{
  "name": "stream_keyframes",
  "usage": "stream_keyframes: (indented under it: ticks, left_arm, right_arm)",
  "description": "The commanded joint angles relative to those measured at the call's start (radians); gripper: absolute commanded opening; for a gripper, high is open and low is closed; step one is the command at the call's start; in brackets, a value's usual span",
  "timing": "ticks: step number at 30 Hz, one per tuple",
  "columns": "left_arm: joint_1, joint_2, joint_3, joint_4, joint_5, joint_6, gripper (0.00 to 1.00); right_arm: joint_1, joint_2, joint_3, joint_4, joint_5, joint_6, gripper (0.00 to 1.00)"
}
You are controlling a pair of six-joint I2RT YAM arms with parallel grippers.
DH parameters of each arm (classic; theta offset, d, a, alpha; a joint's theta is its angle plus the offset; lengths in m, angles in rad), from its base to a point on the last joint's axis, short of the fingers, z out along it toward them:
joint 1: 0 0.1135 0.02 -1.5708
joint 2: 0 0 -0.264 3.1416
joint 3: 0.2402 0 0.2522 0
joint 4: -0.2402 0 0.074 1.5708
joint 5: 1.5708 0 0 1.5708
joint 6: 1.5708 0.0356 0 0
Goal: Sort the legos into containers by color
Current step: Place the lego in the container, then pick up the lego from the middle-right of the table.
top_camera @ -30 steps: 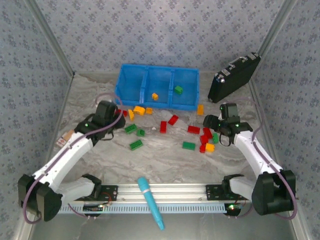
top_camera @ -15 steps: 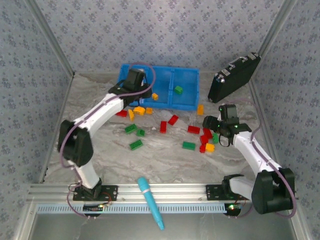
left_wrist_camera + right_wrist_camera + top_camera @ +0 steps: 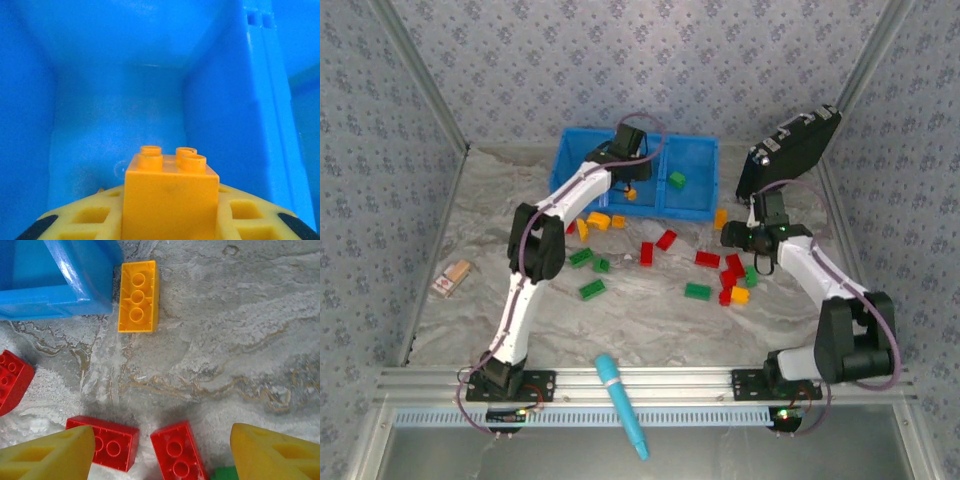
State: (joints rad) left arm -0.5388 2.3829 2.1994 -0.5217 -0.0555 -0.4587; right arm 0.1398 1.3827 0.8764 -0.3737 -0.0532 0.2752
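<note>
Left wrist view shows the left gripper [image 3: 170,222] squeezing 1 orange brick [image 3: 170,192] over the blue bin [image 3: 225,125], while the right gripper [image 3: 162,445] hangs open above 2 red bricks [image 3: 112,447] beside it.

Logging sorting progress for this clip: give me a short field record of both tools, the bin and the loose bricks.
left tool: shut on orange brick, over middle compartment of bin
right tool: open, above red bricks on the table
bin contents: second orange brick middle, green brick right
loose bricks: red, green, orange, on table
</note>
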Motion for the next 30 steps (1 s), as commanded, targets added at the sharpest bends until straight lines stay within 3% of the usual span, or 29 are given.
stream_keyframes:
  ticks: [1,5,9,16,25,30]
  left_arm:
    - [-0.003,0.064,0.157,-0.114,0.021,0.030,0.39]
    - [0.001,0.145,0.298,-0.201,0.027,0.045,0.55]
    - [0.005,0.144,0.315,-0.204,0.035,0.063,0.64]
    - [0.003,0.059,0.315,-0.217,0.086,0.094,0.68]
    - [-0.020,-0.150,0.278,-0.300,0.182,0.252,0.68]
    - [-0.031,-0.319,0.153,-0.312,0.172,0.308,0.68]
  right_arm:
    - [0.000,0.059,0.057,-0.014,-0.018,-0.068,0.73]
    - [0.010,0.140,0.101,0.026,-0.044,-0.090,0.73]
    - [0.040,0.241,0.177,0.007,0.020,-0.119,0.73]
    - [0.072,0.364,0.259,-0.019,0.113,-0.142,0.73]
    - [0.080,0.453,0.363,-0.039,0.162,-0.131,0.72]
    - [0.087,0.510,0.431,-0.079,0.174,-0.137,0.72]
